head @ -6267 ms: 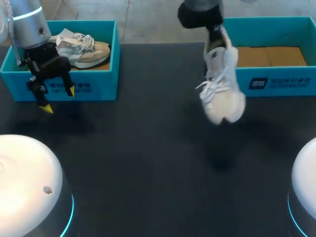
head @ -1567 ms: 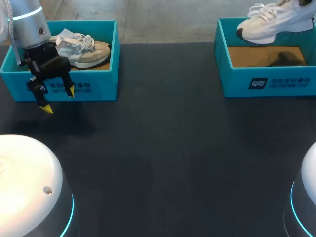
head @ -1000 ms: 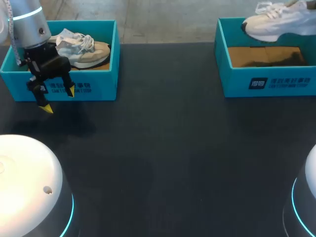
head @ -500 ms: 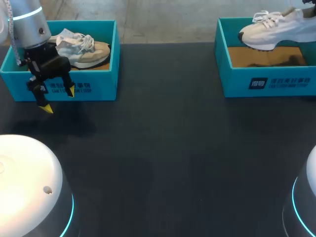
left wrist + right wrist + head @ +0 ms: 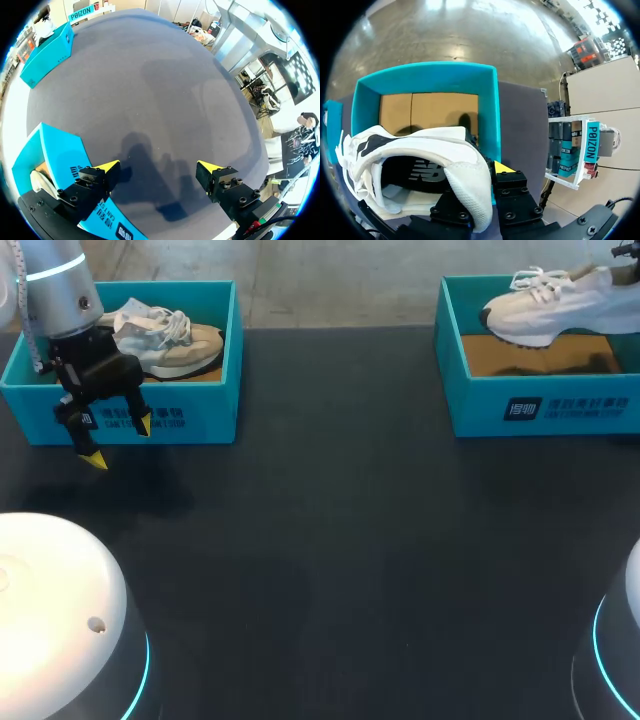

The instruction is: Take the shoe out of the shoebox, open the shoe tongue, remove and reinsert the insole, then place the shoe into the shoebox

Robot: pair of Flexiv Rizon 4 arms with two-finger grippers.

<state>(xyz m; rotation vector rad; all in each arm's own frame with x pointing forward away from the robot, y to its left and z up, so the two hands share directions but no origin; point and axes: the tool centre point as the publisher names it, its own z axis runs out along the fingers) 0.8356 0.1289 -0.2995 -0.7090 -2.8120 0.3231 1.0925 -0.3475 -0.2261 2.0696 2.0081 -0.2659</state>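
A white shoe (image 5: 545,306) hangs toe-left just above the open teal shoebox (image 5: 540,405) at the back right. My right gripper (image 5: 481,172) is shut on its heel collar; the shoe (image 5: 420,150) fills the space ahead of the fingers, with the box's cardboard floor (image 5: 427,110) below it. In the head view that gripper is almost out of sight at the right edge. My left gripper (image 5: 117,442) hovers open and holding nothing in front of the left teal box (image 5: 200,410). In the left wrist view its yellow tips (image 5: 107,165) stand wide apart over the dark table.
The left box holds a beige and grey shoe (image 5: 165,335). That box's front wall (image 5: 55,160) sits under one left finger. The dark table (image 5: 330,540) stretches between the two boxes. White robot bases (image 5: 60,620) stand at the near corners.
The white shoe has come down, right and back over the right box, now lower between its walls. The left arm has stayed still.
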